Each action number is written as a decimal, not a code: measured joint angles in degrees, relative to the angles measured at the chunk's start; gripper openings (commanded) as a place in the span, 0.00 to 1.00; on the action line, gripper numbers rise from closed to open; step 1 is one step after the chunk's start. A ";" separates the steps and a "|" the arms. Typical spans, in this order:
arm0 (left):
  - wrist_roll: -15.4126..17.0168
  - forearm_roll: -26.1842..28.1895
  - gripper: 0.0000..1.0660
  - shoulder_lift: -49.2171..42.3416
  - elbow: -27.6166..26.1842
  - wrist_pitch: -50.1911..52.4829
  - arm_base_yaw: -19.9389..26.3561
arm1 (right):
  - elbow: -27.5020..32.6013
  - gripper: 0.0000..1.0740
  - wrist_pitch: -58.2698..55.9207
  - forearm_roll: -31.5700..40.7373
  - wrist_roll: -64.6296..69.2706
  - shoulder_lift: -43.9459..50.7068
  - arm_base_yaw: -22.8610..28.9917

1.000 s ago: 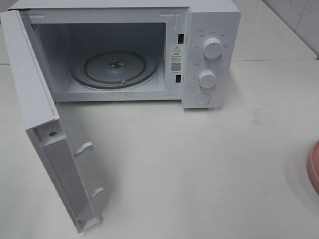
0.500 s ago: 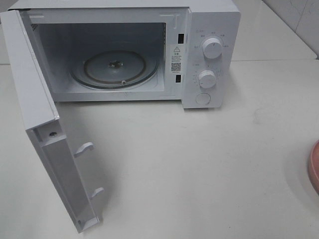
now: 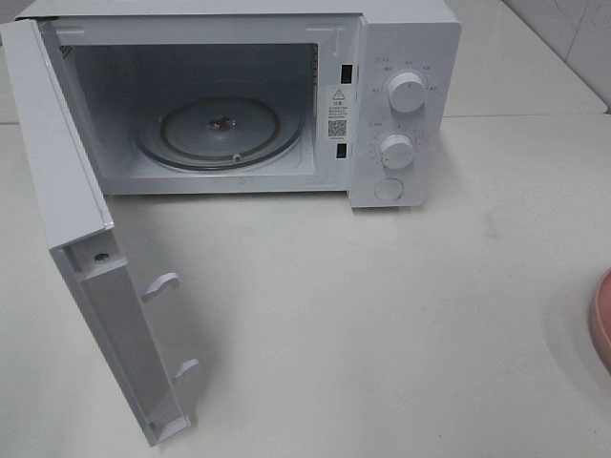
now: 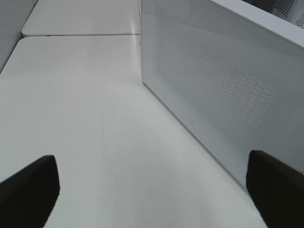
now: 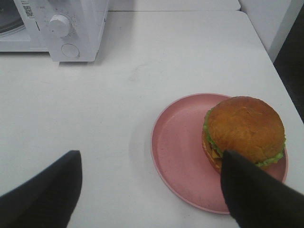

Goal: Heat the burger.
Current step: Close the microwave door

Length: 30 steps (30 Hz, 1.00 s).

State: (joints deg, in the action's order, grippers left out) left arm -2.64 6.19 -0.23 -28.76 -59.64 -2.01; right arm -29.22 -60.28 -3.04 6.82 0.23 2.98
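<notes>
Overhead view: white microwave [image 3: 286,95], door [image 3: 86,258] swung wide, on white counter [image 3: 382,315]; pink plate's edge [image 3: 601,320] only.
Right wrist view: golden-bun burger [image 5: 244,130] on the round pink plate [image 5: 178,152]; right hand [image 5: 152,192] spread, empty.
Left wrist view: left hand [image 4: 152,192] spread, empty, beside microwave's open door [image 4: 223,90].

The white box-shaped microwave [image 3: 401,105] looks like smooth, faintly glossy plastic, its round turntable [image 3: 220,132] clear glass. The white table [image 3: 382,315] is smooth and matt. The golden-brown burger [image 5: 244,130] has a glossy bun on a matt round pink plate [image 5: 178,152].
</notes>
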 measured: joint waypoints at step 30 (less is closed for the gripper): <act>0.00 0.00 0.94 0.00 0.00 0.00 0.00 | 0.00 0.71 0.00 0.00 -0.06 0.00 0.00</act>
State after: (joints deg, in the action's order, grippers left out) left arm -2.64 6.19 -0.23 -28.76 -59.64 -2.01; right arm -29.22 -60.28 -3.04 6.76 0.23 2.98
